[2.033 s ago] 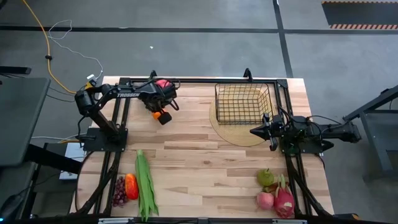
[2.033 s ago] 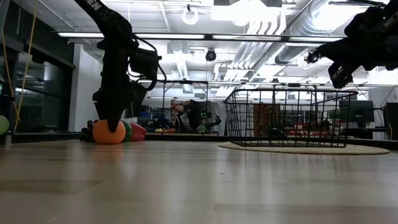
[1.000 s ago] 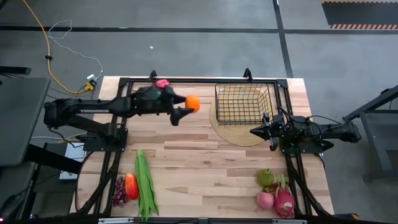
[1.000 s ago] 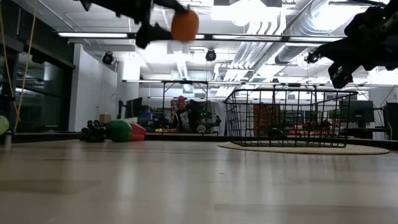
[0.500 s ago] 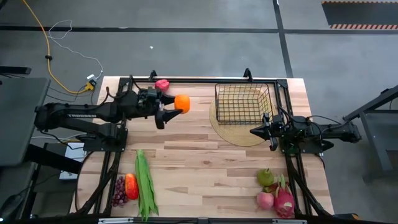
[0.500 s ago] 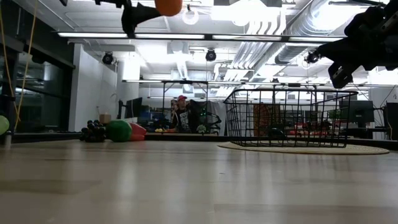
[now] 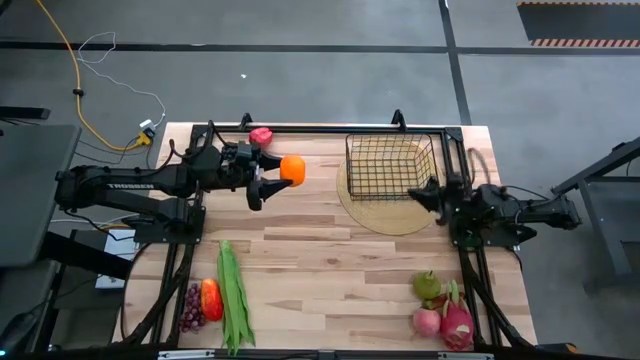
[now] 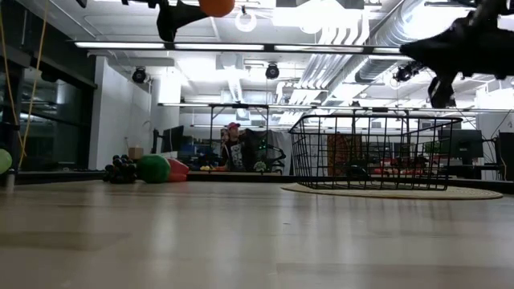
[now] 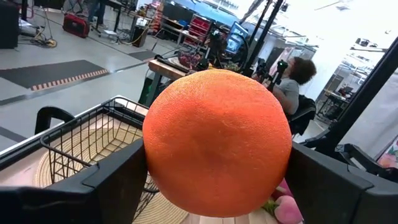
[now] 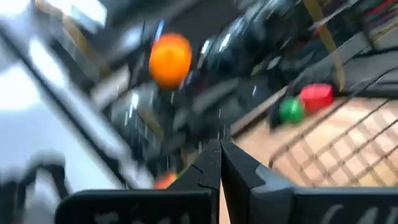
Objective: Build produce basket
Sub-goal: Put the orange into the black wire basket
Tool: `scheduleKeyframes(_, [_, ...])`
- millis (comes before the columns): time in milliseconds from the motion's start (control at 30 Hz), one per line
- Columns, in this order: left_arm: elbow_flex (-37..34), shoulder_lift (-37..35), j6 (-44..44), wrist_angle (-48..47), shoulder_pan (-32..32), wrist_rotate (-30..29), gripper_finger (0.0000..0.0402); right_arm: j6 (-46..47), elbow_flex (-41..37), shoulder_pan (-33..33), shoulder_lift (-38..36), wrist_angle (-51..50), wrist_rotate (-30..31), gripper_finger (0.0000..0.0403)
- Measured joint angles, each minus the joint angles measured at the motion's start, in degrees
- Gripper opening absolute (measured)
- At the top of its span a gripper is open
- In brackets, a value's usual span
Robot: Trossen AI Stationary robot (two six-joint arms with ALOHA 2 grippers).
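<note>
Orange fruit (image 7: 292, 169), round and dimpled, is pinched between the spread fingers of the left gripper (image 7: 277, 175), held high above the wooden table (image 7: 330, 260) and well to the left of the basket (image 7: 391, 166). Using the basket as the landmark: it is black wire mesh, sits on a round tan mat (image 7: 385, 212) and looks empty. Just to its right front corner is the right gripper (image 7: 415, 190), raised off the table with its jaws pressed together and holding nothing. Far to the basket's left, at the table's back edge, lie a red pepper (image 7: 261, 134) and a green pepper (image 8: 152, 168). Toward the front, well left of the basket, are grapes (image 7: 191, 306), another red pepper (image 7: 211, 298) and long beans (image 7: 233, 296); front right of it are a pear (image 7: 429, 286), an apple (image 7: 427, 321) and a dragon fruit (image 7: 457, 322). Risks, as a judgement: the fruit is smooth and round, so it could slip from the grip on the way over; let go too high or off centre, it could strike the wire rim and roll away; the right gripper sits close enough that the arms might clash.
</note>
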Motion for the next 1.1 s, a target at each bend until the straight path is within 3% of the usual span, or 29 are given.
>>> scheduleKeyframes(167, [0.0, 0.0, 3.7, -0.2, 0.0, 0.0, 0.0328, 0.6, 0.0, 0.0, 0.0, 10.2, 9.5, 0.0])
scheduleKeyframes(400, [0.0, 0.0, 2.9, -0.4, 0.0, -1.4, 0.0328, -0.2, 4.5, 0.0, 3.8, 12.9, 14.1, 0.0018])
scheduleKeyframes(567, [0.0, 0.0, 2.5, -0.4, 0.0, -1.9, 0.0328, -0.4, 14.1, 0.0, 13.9, 8.7, 12.6, 0.0104])
scheduleKeyframes(800, [0.0, 0.0, 3.5, -0.4, 0.1, -2.5, 0.0328, 2.9, 31.1, 0.0, 30.7, -11.9, 9.4, 0.0276])
scheduleKeyframes(933, [0.0, 0.0, 3.4, -0.4, 0.1, -2.1, 0.0328, -4.1, 41.3, 0.0, 40.6, -21.9, 6.2, 0.034])
scheduleKeyframes(1100, [0.0, 0.0, 0.0, -0.4, 0.1, -2.0, 0.0328, -20.3, 54.0, 0.0, 52.5, -31.1, 5.7, 0.0377])
